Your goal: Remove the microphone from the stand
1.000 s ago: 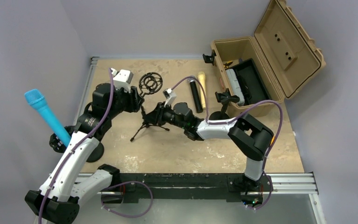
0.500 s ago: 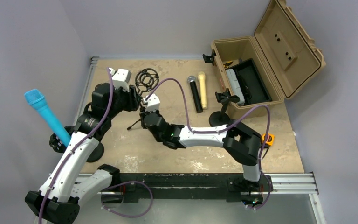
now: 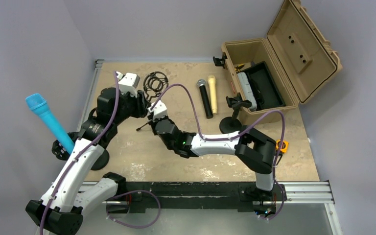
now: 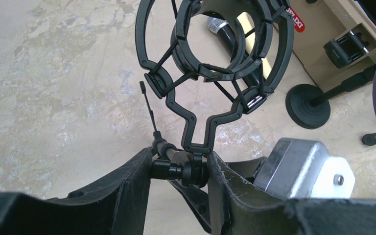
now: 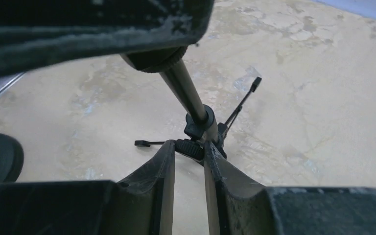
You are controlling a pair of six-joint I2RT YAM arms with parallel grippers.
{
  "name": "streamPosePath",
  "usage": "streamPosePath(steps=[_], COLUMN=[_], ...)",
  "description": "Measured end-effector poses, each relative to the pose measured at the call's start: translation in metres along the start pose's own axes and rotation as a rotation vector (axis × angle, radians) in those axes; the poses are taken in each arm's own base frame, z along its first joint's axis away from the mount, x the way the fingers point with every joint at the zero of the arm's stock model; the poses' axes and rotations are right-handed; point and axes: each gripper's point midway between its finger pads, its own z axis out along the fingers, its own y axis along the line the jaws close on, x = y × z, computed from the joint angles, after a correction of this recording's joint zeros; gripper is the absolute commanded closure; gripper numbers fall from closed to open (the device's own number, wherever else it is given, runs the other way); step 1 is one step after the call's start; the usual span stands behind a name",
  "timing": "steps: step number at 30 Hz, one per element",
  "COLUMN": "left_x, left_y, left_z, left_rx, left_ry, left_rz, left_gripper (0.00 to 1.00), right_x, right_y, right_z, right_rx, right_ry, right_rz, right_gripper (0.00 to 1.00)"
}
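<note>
Right gripper (image 3: pixel 152 119) has turned in place at the tripod (image 3: pixel 144 128). It now sits tucked in low at about 6 o'clock of it, right under the left gripper (image 3: pixel 144 105), and the whole right arm is stretched flat across the table (image 3: pixel 127 161). Tripod legs show less than they did a second ago, with only one poking out toward 8 o'clock in the top view.

Right wrist view: the jaws are closed on the ribbed collar just above the legs (image 5: pixel 196 132). Left wrist view: the other jaws are clamped on the swivel joint directly under the shock mount (image 4: pixel 210 49). So both ends of the tripod are pinned.

Thing is, that shock mount is empty, with no mic in it. The only mic I can see that's actually on a stand is the blue microphone (image 3: pixel 46 117), way over at the 9 o'clock edge of the table. It's clipped in its stand (image 3: pixel 58 148), tilted up and left, well apart from either gripper. The black microphone (image 3: pixel 205 100) and gold microphone (image 3: pixel 213 93) just lie side by side near the case (image 3: pixel 274 54).

My read is that both arms are busy with the tripod and the real job is under way. The right gripper needs to let go and grip the collar again.
</note>
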Motion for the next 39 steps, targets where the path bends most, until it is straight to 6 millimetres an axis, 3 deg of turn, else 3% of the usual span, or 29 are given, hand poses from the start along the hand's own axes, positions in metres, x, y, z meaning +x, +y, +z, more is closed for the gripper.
streamPosePath(steps=[5, 10, 13, 19, 24, 29, 31, 35, 39], left_x=[0.005, 0.006, 0.003, -0.008, -0.006, -0.002, 0.000, -0.001, 0.000], left_y=[-0.004, -0.007, -0.009, -0.009, -0.007, -0.004, -0.003, -0.002, -0.002], left_z=[-0.002, -0.013, -0.022, -0.037, -0.038, -0.030, -0.027, -0.027, -0.027], left_rx=[0.018, 0.032, 0.040, 0.039, 0.029, 0.009, 0.005, 0.002, 0.002], left_ry=[0.018, 0.002, -0.029, -0.094, -0.099, -0.075, -0.065, -0.065, -0.065], left_rz=[-0.013, -0.022, -0.018, -0.013, -0.016, -0.024, -0.026, -0.027, -0.027], left_gripper=[0.37, 0.22, 0.21, 0.21, 0.20, 0.23, 0.23, 0.23, 0.23], right_x=[0.000, -0.007, -0.009, -0.001, -0.001, -0.002, -0.002, -0.005, -0.015], right_y=[-0.006, -0.028, -0.037, -0.027, -0.028, -0.033, -0.036, -0.041, -0.040], right_z=[-0.001, 0.016, 0.023, 0.033, 0.036, 0.038, 0.039, 0.038, 0.030], right_rx=[-0.172, -0.325, -0.393, -0.542, -0.552, -0.503, -0.476, -0.431, -0.429], right_ry=[0.010, 0.010, 0.015, 0.036, 0.027, 0.017, 0.027, 0.050, 0.059], right_rz=[0.013, 0.046, 0.055, 0.016, -0.060, -0.090, -0.068, 0.025, 0.146], right_gripper=[1.00, 1.00, 1.00, 1.00, 0.99, 0.58, 0.48, 0.39, 0.37])
